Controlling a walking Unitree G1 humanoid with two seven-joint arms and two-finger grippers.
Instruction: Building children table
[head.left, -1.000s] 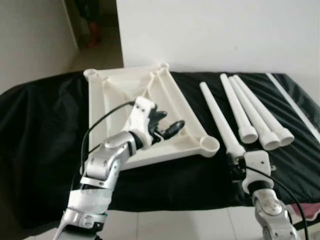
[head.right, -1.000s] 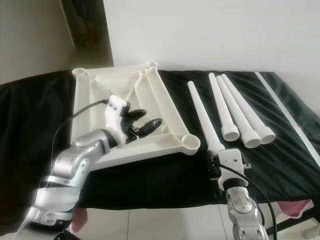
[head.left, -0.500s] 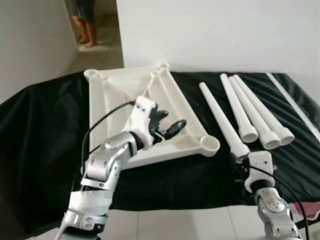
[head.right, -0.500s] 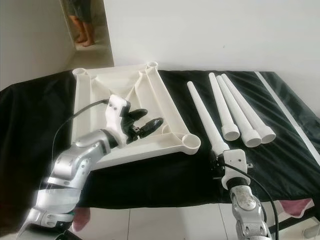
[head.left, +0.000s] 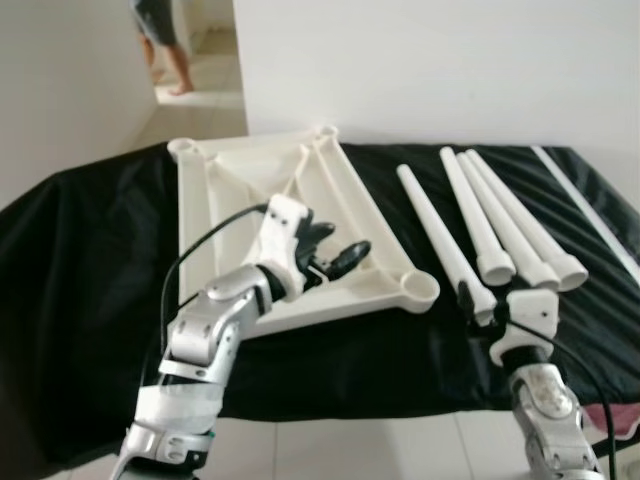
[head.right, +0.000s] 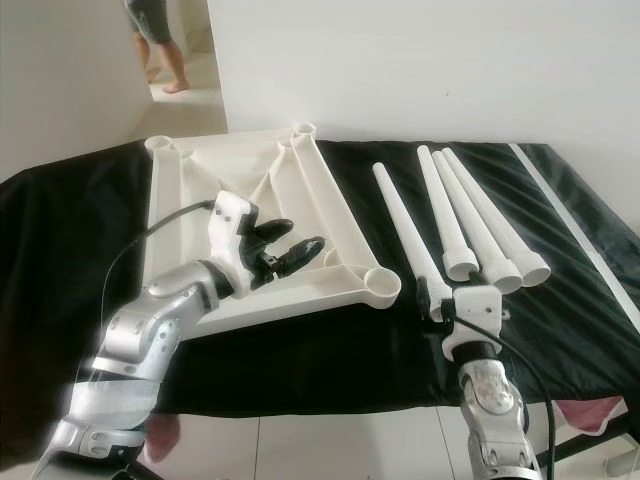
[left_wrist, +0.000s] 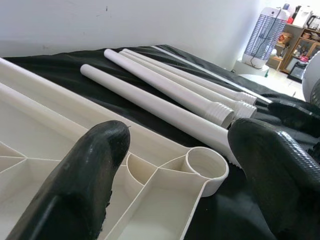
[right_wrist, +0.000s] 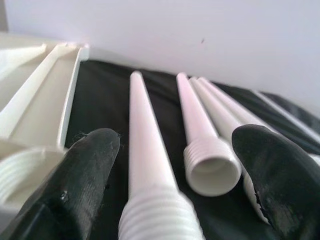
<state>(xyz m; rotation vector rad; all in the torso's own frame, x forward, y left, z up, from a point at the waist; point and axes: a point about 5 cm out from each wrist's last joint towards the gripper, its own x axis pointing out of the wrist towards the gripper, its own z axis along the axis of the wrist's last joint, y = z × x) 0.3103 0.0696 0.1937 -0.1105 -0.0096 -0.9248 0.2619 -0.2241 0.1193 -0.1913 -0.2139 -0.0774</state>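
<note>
The white plastic tabletop (head.left: 250, 190) lies underside up on the black cloth, with a round leg socket (head.left: 418, 290) at its near right corner. My left gripper (head.left: 340, 242) hovers open just above the tabletop's ribs, short of that socket (left_wrist: 205, 165). Four white tapered legs lie to the right; the leftmost leg (head.left: 435, 230) rests apart from the other three (head.left: 505, 215). My right gripper (head.left: 488, 300) is open at the leftmost leg's threaded near end (right_wrist: 145, 165), one finger on each side, not closed on it.
A thin white strip (head.left: 585, 205) lies along the cloth's far right. A person's legs (head.left: 165, 40) stand in the doorway at the back left. A white wall runs behind the table. Tiled floor (head.left: 330, 450) shows below the table's front edge.
My right gripper has risen a little at the leftmost leg's threaded end. The person in the doorway has shifted. My left arm has stayed put.
</note>
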